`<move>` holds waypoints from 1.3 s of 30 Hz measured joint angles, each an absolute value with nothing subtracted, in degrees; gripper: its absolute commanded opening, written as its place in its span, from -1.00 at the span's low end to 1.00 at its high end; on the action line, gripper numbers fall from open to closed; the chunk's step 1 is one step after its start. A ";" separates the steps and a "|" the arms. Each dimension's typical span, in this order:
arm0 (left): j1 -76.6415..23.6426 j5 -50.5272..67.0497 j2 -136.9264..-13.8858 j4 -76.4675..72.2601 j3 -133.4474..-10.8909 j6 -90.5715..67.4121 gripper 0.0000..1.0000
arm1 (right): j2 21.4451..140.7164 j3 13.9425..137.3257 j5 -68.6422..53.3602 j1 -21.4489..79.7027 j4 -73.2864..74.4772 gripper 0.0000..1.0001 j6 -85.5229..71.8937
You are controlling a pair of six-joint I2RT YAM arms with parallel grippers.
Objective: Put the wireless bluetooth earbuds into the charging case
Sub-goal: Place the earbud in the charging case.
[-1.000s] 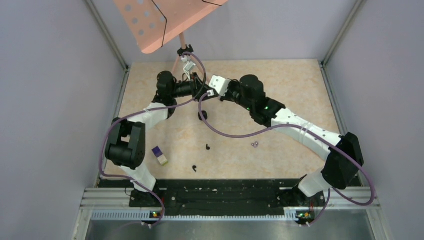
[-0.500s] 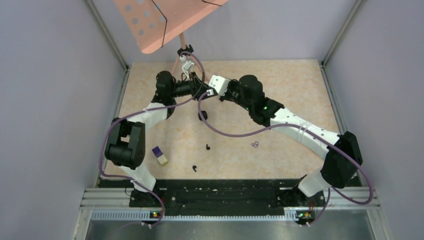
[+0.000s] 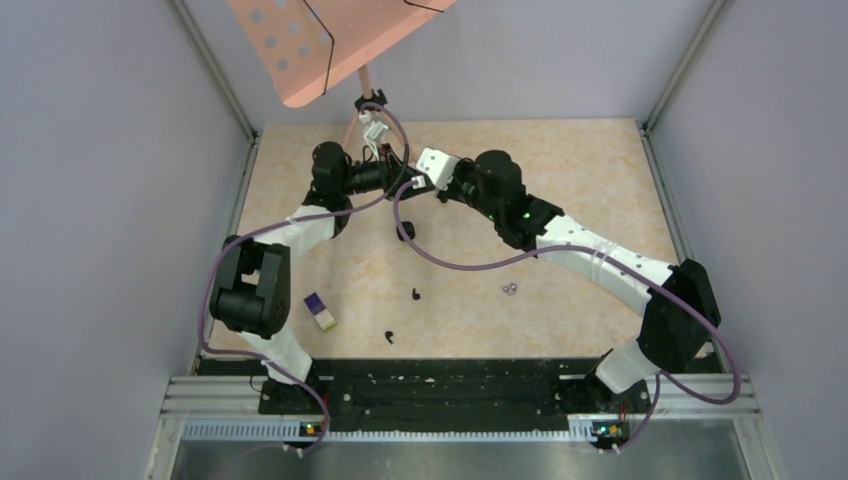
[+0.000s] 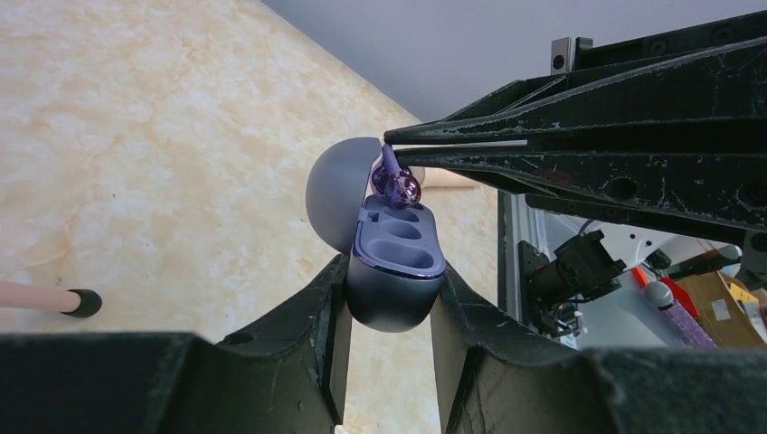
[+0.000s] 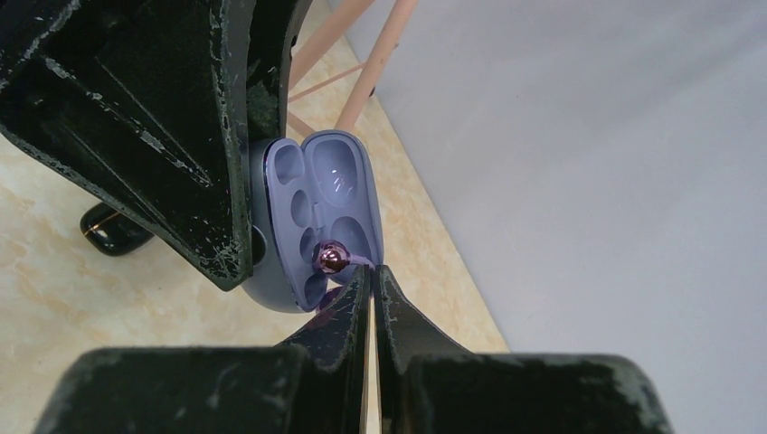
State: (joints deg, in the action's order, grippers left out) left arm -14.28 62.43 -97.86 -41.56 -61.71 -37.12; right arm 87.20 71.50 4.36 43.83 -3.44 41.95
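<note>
Pinching a pale purple earbud (image 5: 330, 258) by its edge between fully closed fingertips, the right gripper (image 5: 372, 274) holds it at the socket tray of the open charging case (image 4: 393, 280). The left gripper (image 4: 391, 271) clamps that case's lower shell between its narrowly parted fingers, lid swung back.

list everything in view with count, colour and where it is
charging case: 1, purple-grey, lid open, held above the far table
held purple earbud: 1, purple, at the case's top socket
loose purple earbud: 1, purple, table right of centre
black earbuds: 2, black, near-centre table
block: 1, purple and cream, near-left table
perforated board: 1, pink, far edge
table: 1, beige
left end effector: 1, black, gripping the case
right end effector: 1, black, pinching the held earbud
</note>
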 measured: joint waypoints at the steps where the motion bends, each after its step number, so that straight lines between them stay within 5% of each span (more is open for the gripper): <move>1: -14.28 62.37 -97.86 -41.50 -61.71 -37.06 -1.00 | 87.20 71.50 4.47 43.83 -3.44 -1.00 41.91; 39: -14.28 61.87 -97.86 -38.59 -61.58 -34.39 -1.00 | 87.94 71.68 4.86 43.88 -3.79 -1.00 39.33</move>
State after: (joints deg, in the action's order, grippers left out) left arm -14.28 61.87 -97.86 -38.59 -61.58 -34.39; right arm 87.94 71.68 4.86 43.88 -3.79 39.33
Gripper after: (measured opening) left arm 0.385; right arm 0.005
